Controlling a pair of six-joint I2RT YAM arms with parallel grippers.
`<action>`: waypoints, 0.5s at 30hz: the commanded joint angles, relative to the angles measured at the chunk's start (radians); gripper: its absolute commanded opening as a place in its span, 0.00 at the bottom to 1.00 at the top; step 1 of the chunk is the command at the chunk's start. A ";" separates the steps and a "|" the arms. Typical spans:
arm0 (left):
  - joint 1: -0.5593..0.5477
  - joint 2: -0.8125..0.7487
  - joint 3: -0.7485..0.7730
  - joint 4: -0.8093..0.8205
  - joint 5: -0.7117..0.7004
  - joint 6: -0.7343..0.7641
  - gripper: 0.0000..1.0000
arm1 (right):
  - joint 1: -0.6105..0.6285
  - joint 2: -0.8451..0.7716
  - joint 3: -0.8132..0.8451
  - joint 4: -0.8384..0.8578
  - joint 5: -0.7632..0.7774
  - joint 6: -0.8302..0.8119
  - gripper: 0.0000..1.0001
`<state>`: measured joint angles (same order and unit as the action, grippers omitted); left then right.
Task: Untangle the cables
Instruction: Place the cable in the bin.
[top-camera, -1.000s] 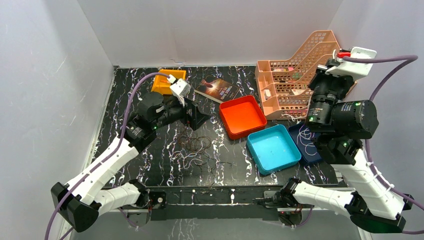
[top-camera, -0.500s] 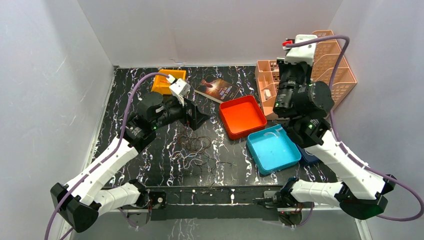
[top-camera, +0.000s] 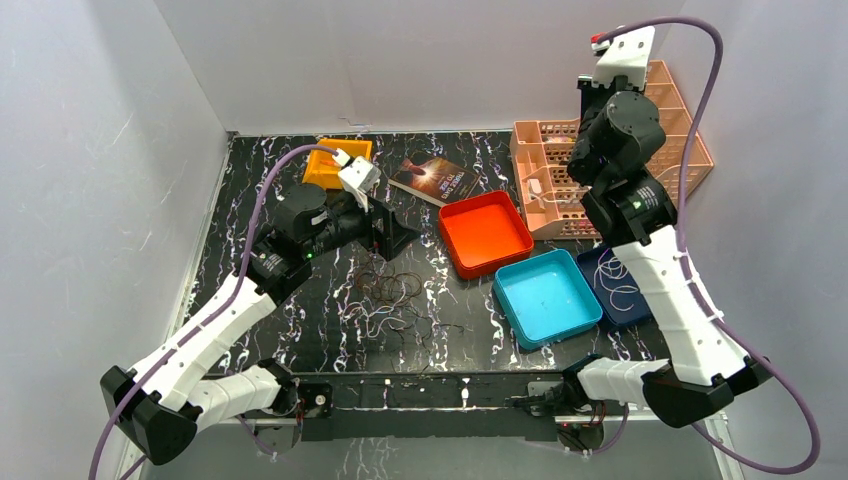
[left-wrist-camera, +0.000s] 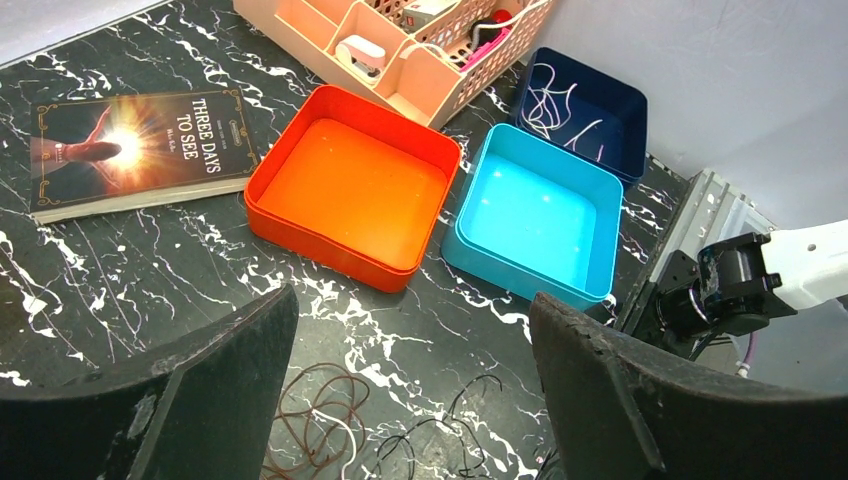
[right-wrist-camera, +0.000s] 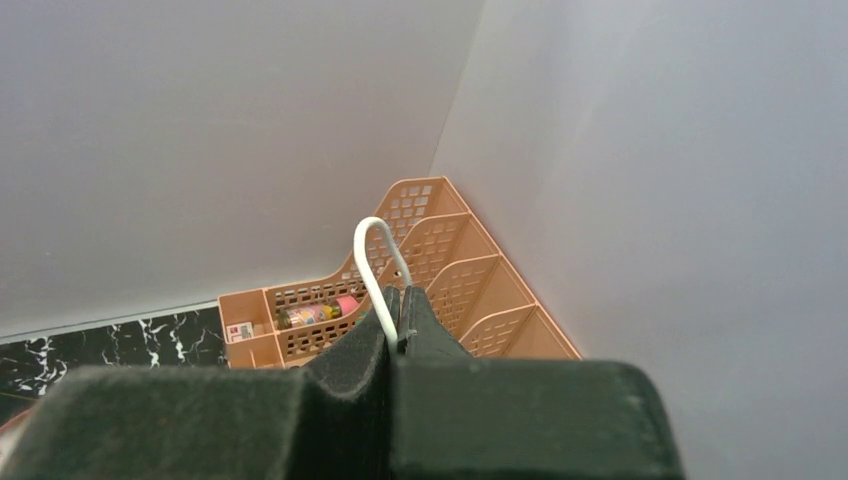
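Observation:
The cables (top-camera: 393, 303) lie in a loose tangle of brown, black and whitish loops on the black marbled table, in front of my left gripper (top-camera: 397, 237). The left wrist view shows brown loops (left-wrist-camera: 308, 418) and black strands (left-wrist-camera: 470, 425) below my left gripper (left-wrist-camera: 412, 305), which is open and empty above them. My right gripper (right-wrist-camera: 402, 300) is shut on a white cable loop (right-wrist-camera: 376, 262) and is raised high at the back right (top-camera: 592, 95). More white cable (top-camera: 620, 283) lies in the dark blue tray (left-wrist-camera: 628, 105).
A red-orange tray (top-camera: 470, 203) and a teal tray (top-camera: 530, 265) sit right of the tangle, the dark blue tray (top-camera: 590, 262) beyond them. A peach organizer (top-camera: 560, 160) stands at the back right. A book (top-camera: 433, 178) and a yellow box (top-camera: 335, 165) lie at the back.
My right arm has moved sideways and slightly down, still high above the organizer, still holding the white cable. The left arm has not moved.

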<state>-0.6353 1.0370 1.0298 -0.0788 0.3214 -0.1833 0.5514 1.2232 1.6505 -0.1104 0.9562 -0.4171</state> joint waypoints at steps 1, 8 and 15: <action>0.001 -0.020 0.040 -0.010 -0.005 0.006 0.85 | -0.067 -0.003 0.070 -0.067 -0.086 0.116 0.00; 0.002 -0.021 0.042 -0.018 -0.008 0.013 0.85 | -0.168 -0.002 0.075 -0.070 -0.046 0.106 0.00; 0.002 -0.003 0.062 -0.031 0.002 0.019 0.85 | -0.354 -0.053 -0.015 -0.075 -0.079 0.172 0.00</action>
<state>-0.6353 1.0389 1.0374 -0.0963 0.3180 -0.1757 0.2859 1.2179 1.6554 -0.2089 0.8948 -0.3035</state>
